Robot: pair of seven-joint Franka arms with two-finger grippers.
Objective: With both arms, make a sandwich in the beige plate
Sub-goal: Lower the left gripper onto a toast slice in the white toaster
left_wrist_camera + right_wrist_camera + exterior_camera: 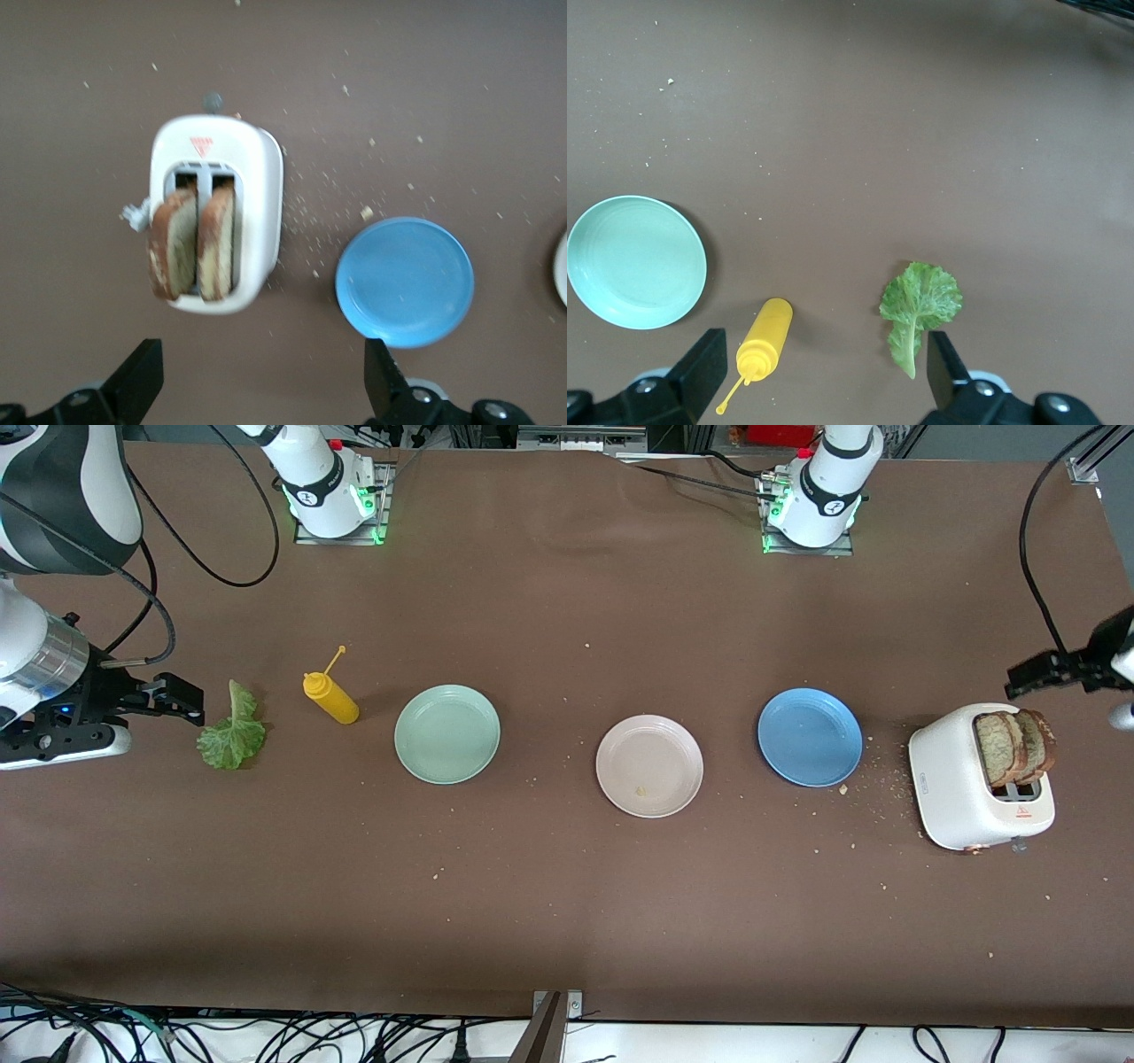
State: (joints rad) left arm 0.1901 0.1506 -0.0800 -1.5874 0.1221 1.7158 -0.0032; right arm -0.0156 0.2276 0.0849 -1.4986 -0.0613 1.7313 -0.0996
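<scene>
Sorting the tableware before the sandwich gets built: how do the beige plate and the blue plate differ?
The beige plate is pale pinkish-beige; the blue plate is bright blue. The beige plate sits mid-table, between the mint-green plate and the blue plate; the blue plate lies beside the toaster, crumbs scattered by it. Both are round, shallow-rimmed, similar in size, and hold no food.

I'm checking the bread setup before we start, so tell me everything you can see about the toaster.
The toaster is a small white two-slot model with rounded corners, smooth and plastic-looking, with a small red mark on top by the slots and a grey lever at one end. It stands upright on the brown table at the left arm's end, beside the blue plate but not touching it. Two brown bread slices stick up out of its slots. Crumbs lie scattered between it and the plate. Neither gripper touches it.
</scene>
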